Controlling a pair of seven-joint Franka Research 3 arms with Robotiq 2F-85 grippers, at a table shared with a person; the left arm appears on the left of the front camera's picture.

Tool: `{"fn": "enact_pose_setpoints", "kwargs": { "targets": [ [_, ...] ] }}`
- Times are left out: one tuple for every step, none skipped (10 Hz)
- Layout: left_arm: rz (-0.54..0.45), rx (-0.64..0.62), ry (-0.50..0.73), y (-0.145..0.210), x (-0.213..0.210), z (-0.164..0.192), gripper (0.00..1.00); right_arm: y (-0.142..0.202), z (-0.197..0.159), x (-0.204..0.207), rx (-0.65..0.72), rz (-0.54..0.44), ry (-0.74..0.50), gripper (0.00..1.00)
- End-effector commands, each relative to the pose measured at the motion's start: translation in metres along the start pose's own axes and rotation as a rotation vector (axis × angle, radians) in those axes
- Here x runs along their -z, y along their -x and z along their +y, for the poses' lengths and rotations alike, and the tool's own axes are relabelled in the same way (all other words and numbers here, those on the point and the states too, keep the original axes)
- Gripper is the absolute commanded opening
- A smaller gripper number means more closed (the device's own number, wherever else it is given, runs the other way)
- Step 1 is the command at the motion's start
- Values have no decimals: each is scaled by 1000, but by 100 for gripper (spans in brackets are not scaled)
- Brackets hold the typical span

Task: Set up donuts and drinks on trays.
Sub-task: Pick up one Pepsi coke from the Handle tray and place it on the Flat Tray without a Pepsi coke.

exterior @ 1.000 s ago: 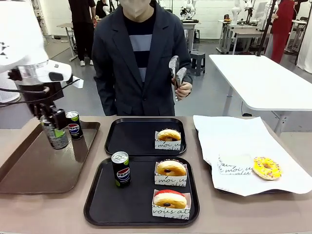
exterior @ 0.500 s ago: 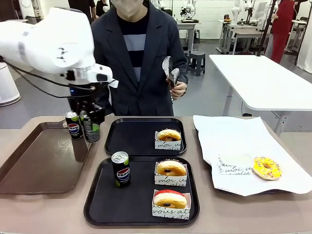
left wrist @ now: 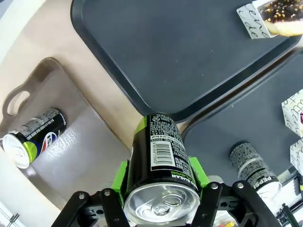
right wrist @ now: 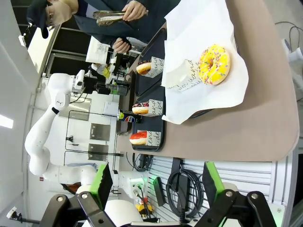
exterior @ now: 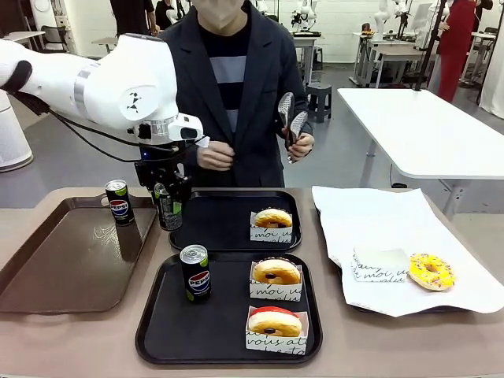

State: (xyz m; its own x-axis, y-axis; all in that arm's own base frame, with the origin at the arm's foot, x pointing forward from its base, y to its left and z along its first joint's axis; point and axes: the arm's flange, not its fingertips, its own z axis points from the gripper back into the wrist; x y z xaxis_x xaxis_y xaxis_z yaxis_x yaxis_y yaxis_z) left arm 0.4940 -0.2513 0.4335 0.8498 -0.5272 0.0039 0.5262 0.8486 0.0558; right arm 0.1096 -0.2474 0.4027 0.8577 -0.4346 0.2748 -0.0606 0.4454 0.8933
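Pads [left wrist: 120,176] of the left gripper [left wrist: 160,171] clamp a slim black soda can [exterior: 167,208] upright, ready to stand on the drinkless far matte black tray [exterior: 213,225]; the right gripper [right wrist: 156,184] gapes.

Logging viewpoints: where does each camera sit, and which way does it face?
Front: between the arms, facing the person across the table; left gripper holds a can.
Left wrist: on that arm, looking down past the can at a black tray.
Right wrist: beyond the table's end, rolled sideways, facing the yellow donut; right gripper open.
Shared: the can, front and left wrist.
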Motion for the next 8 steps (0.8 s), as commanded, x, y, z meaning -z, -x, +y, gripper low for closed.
{"fn": "enact_pose_setpoints", "kwargs": {
  "targets": [
    [58, -3, -34, 41, -24, 10, 59, 7, 0, -6, -14, -15, -20, 100],
    [71, 55, -57, 92, -36, 20, 59, 7, 0, -6, -14, -15, -20, 100],
    [66, 74, -55, 134, -37, 31, 59, 7, 0, -6, -14, -15, -20, 100],
    [63, 61, -35, 160, -33, 41, 59, 7, 0, -6, -14, -15, -20, 100],
    [47, 54, -20, 174, -30, 49, 59, 7, 0, -6, -14, -15, -20, 100],
    [33, 36, -23, 181, -28, 54, 59, 7, 0, -6, -14, -15, -20, 100],
    [-3, 16, -54, 180, -24, 64, 59, 7, 0, -6, -14, -15, -20, 100],
    [77, 39, -36, 180, -28, 51, 59, 7, 0, -6, -14, -15, -20, 100]
  ]
}}
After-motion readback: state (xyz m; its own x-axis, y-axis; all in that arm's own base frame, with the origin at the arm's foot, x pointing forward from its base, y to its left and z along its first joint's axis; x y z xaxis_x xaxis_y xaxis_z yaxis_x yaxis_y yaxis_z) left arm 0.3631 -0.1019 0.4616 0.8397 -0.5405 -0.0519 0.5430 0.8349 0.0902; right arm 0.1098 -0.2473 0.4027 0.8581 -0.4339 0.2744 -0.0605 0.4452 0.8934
